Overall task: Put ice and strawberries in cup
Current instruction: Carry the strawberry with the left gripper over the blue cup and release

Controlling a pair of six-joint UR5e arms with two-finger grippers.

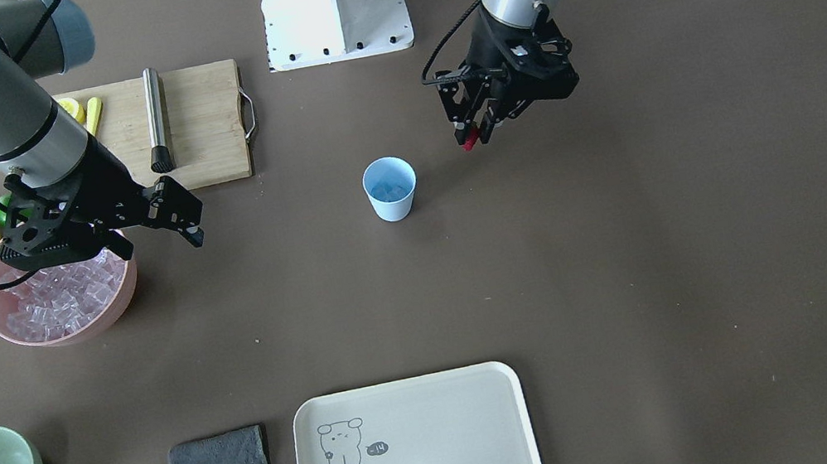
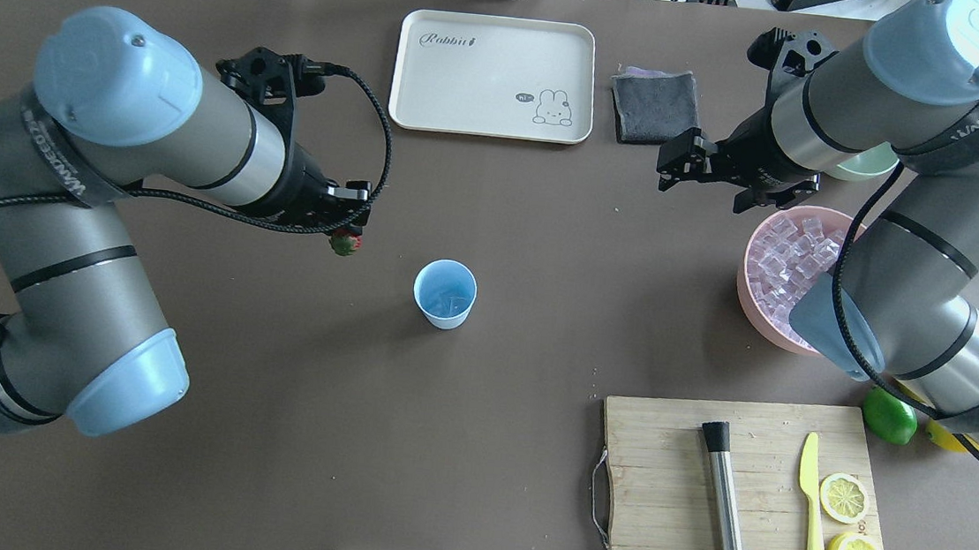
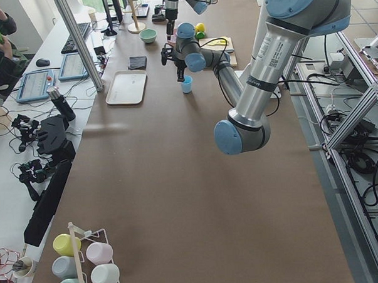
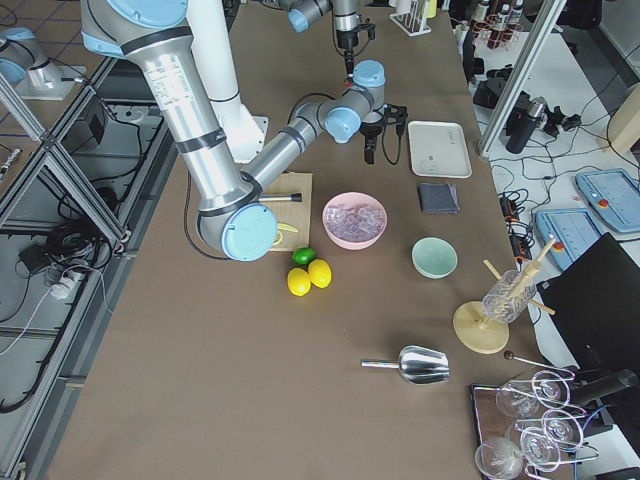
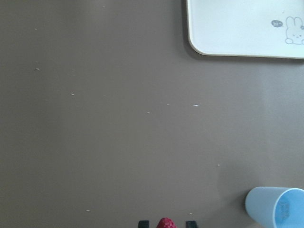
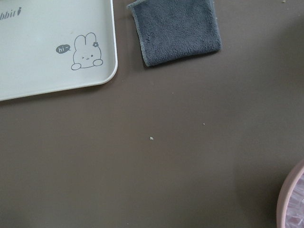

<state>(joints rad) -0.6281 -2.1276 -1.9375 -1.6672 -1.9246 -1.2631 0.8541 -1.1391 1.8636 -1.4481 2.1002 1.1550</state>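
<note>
PICTURED: Left claw, closed on the strawberry, hangs just upper right of the cup, which stands mid-worktop at centre of the front view. Best move, prob.: carry the berry squarely over the rim, dip low, then let go so it can't bounce out. The cup appears to hold some ice (count unclear). Right claw, wide open & empty, hovers beside the pink bowl at frame left, heaped w/ cubes.

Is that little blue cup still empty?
Not empty: the small light-blue plastic cup, standing upright, has clear ice cubes in its bottom.
</note>
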